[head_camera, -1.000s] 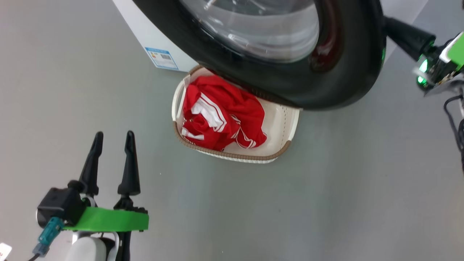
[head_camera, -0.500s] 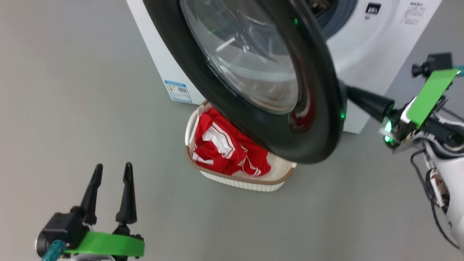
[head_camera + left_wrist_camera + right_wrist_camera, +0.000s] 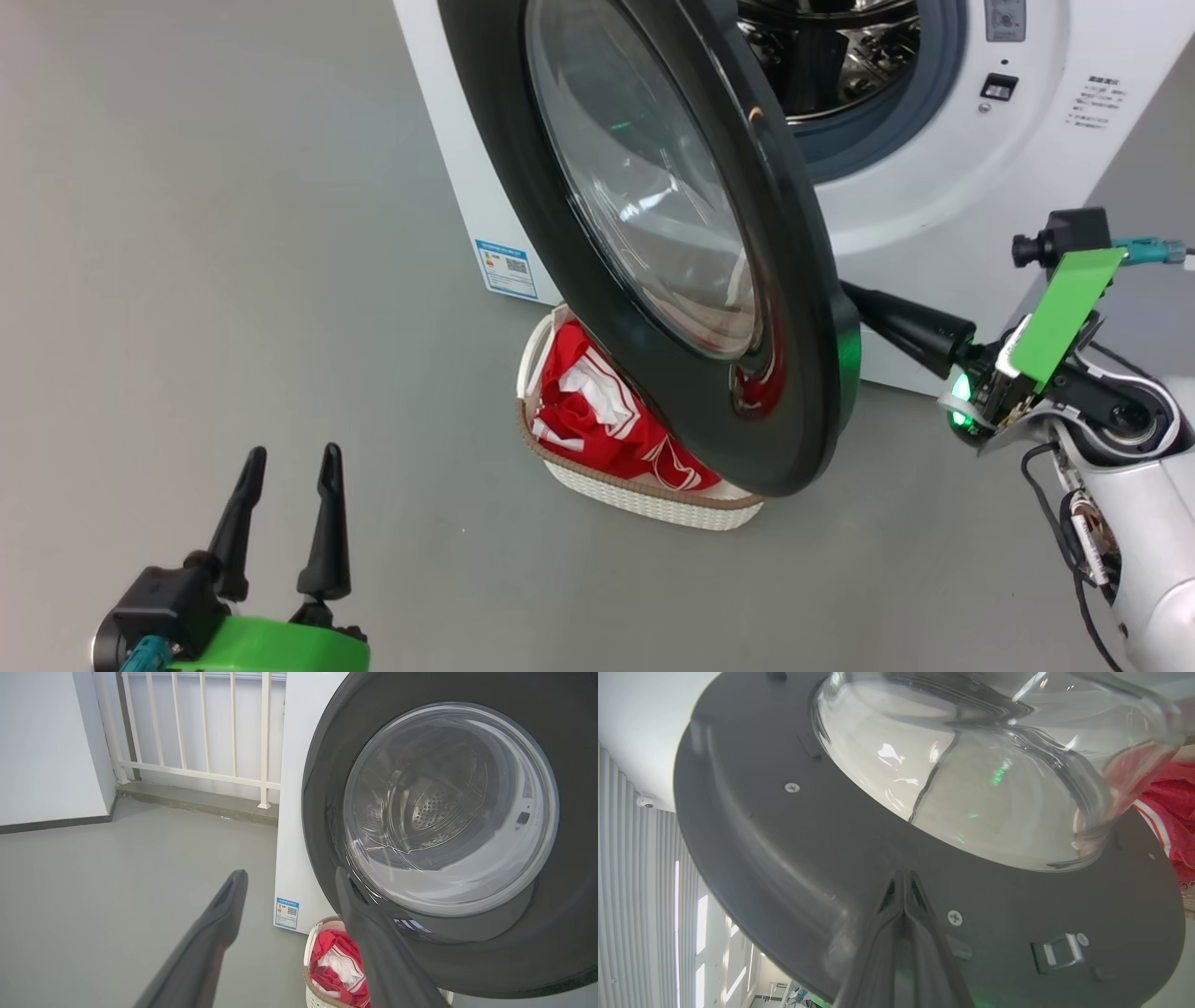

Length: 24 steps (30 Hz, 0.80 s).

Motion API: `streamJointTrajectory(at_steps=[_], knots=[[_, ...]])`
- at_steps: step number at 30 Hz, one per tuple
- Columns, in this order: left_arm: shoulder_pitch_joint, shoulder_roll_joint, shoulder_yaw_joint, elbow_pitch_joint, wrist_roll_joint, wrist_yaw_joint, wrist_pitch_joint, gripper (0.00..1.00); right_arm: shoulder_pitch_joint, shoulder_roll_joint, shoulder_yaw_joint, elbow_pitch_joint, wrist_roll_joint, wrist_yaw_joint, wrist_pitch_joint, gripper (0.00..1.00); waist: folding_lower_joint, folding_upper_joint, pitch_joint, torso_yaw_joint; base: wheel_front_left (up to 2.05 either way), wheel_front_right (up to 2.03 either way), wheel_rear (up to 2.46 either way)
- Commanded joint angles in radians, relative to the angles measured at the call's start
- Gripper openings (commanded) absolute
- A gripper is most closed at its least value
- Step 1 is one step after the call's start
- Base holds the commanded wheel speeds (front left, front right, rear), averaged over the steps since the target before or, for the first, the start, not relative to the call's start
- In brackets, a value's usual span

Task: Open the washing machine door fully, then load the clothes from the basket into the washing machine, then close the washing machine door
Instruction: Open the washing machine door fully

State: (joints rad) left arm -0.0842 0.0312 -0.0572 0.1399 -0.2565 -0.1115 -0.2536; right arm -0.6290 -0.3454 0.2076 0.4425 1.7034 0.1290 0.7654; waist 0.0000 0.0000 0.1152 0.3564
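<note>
Washing machine door [image 3: 644, 205] stands half open above the basket [image 3: 644, 499] of clothes [image 3: 597, 420]. I see my right gripper [image 3: 903, 877], fingers pressed together, against its inner rim. My left gripper [image 3: 291, 453] hovers well apart, spread wide.

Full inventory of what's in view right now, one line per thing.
washing machine: one, white, behind the door
steel drum: one, silver, inside the machine's opening
washing machine door: one, black rim with clear glass, swung partly open above the basket
label sticker: one, blue, low on the machine's front
basket: one, cream with brown rim, on the floor under the door
clothes: one heap, red with white stripes, in the basket
railing: one, white, behind the machine
floor: grey
left gripper: black, open, low left, apart from everything
right gripper: black, shut, tips at the door's inner face
</note>
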Motion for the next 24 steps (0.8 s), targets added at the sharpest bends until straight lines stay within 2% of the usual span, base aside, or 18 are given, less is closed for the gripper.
streamJointTrajectory(at_steps=[1, 24], knots=[[-0.01, 0.019, 0.036, -0.019, 0.013, -0.008, -0.008, 1.0, 0.015, 0.014, 0.01, -0.032, 0.013, 0.002, 0.011, 0.0, 0.0, 0.0, -0.006, 0.008, 0.0, 0.0, 0.0], [-0.006, 0.019, 0.047, -0.011, 0.013, -0.013, -0.008, 1.0, 0.058, 0.068, -0.008, -0.034, -0.025, 0.002, 0.062, 0.0, 0.0, 0.0, -0.025, 0.023, 0.0, 0.0, 0.0]])
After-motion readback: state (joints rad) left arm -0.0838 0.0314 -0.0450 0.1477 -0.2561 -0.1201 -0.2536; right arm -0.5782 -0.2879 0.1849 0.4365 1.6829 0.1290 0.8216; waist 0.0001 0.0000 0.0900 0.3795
